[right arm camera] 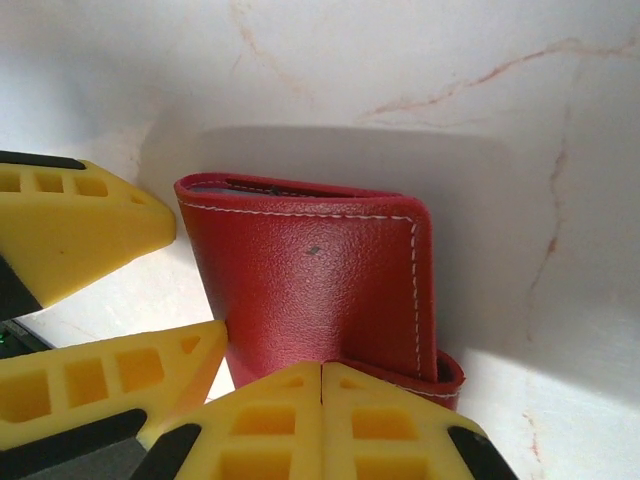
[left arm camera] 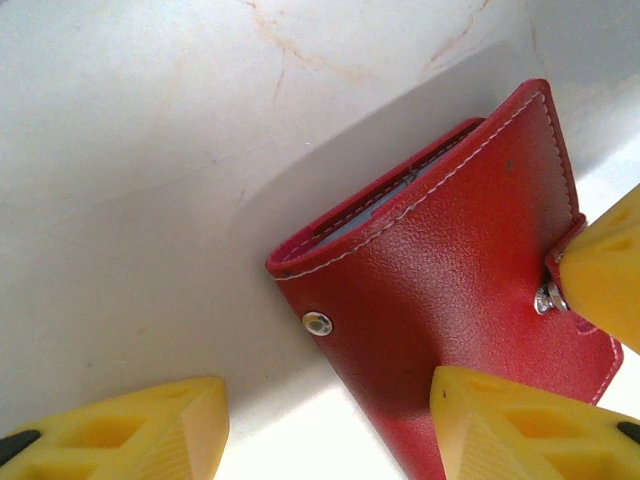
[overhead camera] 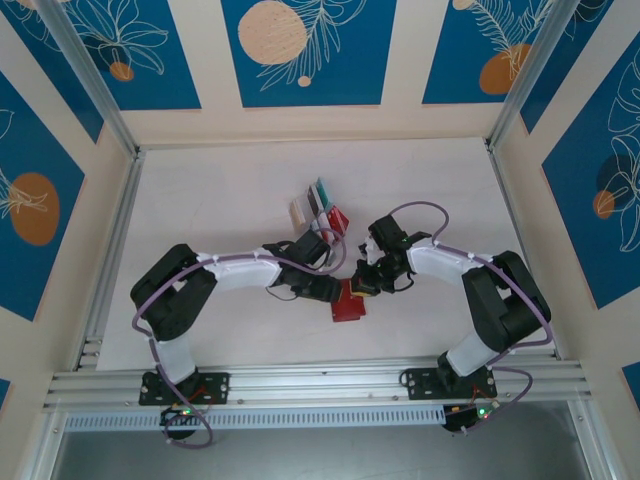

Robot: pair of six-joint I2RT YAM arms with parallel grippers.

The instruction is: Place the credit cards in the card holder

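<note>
card holder (overhead camera: 347,310), left pincer (left arm camera: 328,395) and right pincer (right arm camera: 322,392) crowding it, credit cards (overhead camera: 318,205) beyond

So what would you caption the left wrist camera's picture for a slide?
Left gripper hangs open over the folded red wallet while the right gripper's fingertip touches its snap tab.

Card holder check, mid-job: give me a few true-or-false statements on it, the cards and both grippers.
1. The card holder lies on the table between the two grippers. True.
2. The left gripper is shut. False: its fingers stand apart, open.
3. The right gripper is shut. True.
4. The card holder's snap is fastened. False: the stud is bare, nothing pressed onto it.
5. All the cards are in the card holder. False: several stand farther back, beyond the arms.
</note>
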